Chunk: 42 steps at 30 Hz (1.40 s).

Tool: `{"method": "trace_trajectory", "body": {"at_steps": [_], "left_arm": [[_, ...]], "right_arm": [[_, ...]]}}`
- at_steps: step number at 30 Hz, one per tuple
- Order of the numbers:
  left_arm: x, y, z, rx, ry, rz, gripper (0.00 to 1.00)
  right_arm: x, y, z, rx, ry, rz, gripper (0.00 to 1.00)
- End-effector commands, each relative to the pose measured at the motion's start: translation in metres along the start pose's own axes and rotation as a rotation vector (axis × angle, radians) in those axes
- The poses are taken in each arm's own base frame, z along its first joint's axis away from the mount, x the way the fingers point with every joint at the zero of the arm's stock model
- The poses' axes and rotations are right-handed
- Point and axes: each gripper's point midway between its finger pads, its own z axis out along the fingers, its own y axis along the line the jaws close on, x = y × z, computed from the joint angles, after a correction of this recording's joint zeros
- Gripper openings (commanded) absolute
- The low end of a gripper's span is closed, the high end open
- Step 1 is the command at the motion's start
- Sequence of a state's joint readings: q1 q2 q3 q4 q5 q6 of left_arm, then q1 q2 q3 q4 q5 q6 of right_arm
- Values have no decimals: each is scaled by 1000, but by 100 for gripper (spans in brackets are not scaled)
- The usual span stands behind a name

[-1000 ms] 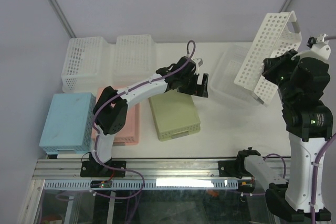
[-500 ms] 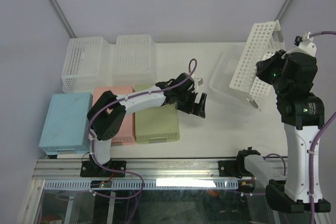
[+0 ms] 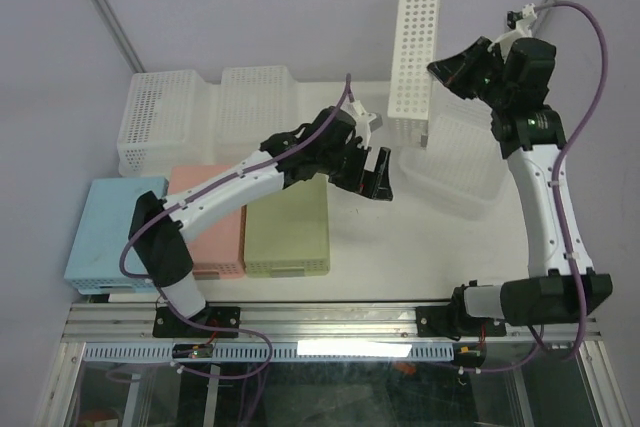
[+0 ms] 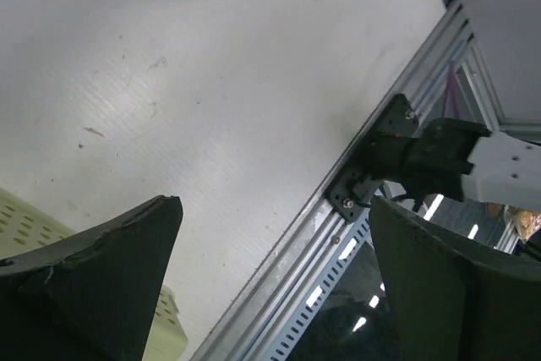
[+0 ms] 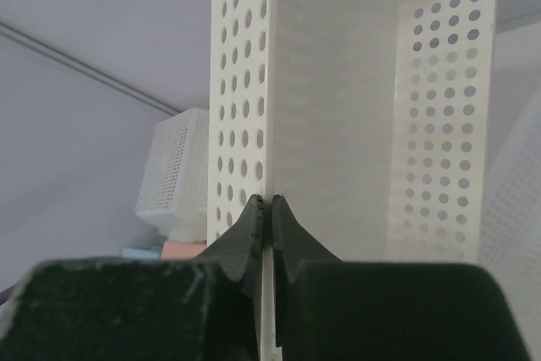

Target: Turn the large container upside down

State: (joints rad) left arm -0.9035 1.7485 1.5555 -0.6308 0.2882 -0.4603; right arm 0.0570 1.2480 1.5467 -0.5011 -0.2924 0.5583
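The large container (image 3: 458,169), a wide shallow translucent tub, lies on the table at the right; its grid wall shows at the right edge of the right wrist view (image 5: 520,209). My right gripper (image 3: 440,67) is shut on the wall of a white basket with round holes (image 3: 413,57), held on end in the air above the tub's left end. In the right wrist view the gripper (image 5: 271,202) pinches that basket's side wall (image 5: 241,82). My left gripper (image 3: 378,175) is open and empty over bare table left of the tub, also in the left wrist view (image 4: 275,202).
Two white mesh-sided baskets (image 3: 160,117) (image 3: 255,107) stand at the back left. Blue (image 3: 110,232), pink (image 3: 215,222) and green (image 3: 290,227) tubs lie side by side at the front left. The aluminium rail (image 3: 330,317) (image 4: 338,217) runs along the near edge.
My right arm has swung the round-holed basket left and up until it stands on end. The green tub has slid left against the pink one, and my left arm has shifted.
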Motion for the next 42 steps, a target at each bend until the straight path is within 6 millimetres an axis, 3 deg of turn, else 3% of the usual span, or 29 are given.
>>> {"method": "trace_trajectory", "body": {"at_steps": [1, 6, 10, 15, 21, 23, 30, 34, 42], "left_arm": [[-33, -45, -67, 87, -143, 127, 99], [-4, -50, -90, 157, -105, 208, 99], [12, -45, -103, 156, -106, 224, 99], [-3, -49, -127, 131, -206, 245, 99], [-24, -35, -133, 71, -286, 185, 99], [-27, -29, -134, 66, -304, 159, 99], [-37, 3, -142, 13, -358, 41, 99], [-40, 6, -145, 20, -372, 34, 99], [-40, 11, -140, 18, -364, 19, 99]], "right_arm": [[-34, 58, 34, -316, -41, 67, 0], [-21, 38, 95, -335, 30, 166, 0], [-6, 29, 129, -373, 100, 249, 0], [19, 26, 159, -426, 178, 343, 0], [50, 40, 188, -482, 239, 468, 0], [62, 35, 199, -462, 250, 514, 0], [92, -2, 212, -394, 290, 619, 0], [110, -35, 214, -334, 325, 670, 0], [124, -83, 198, -190, 328, 681, 0]]}}
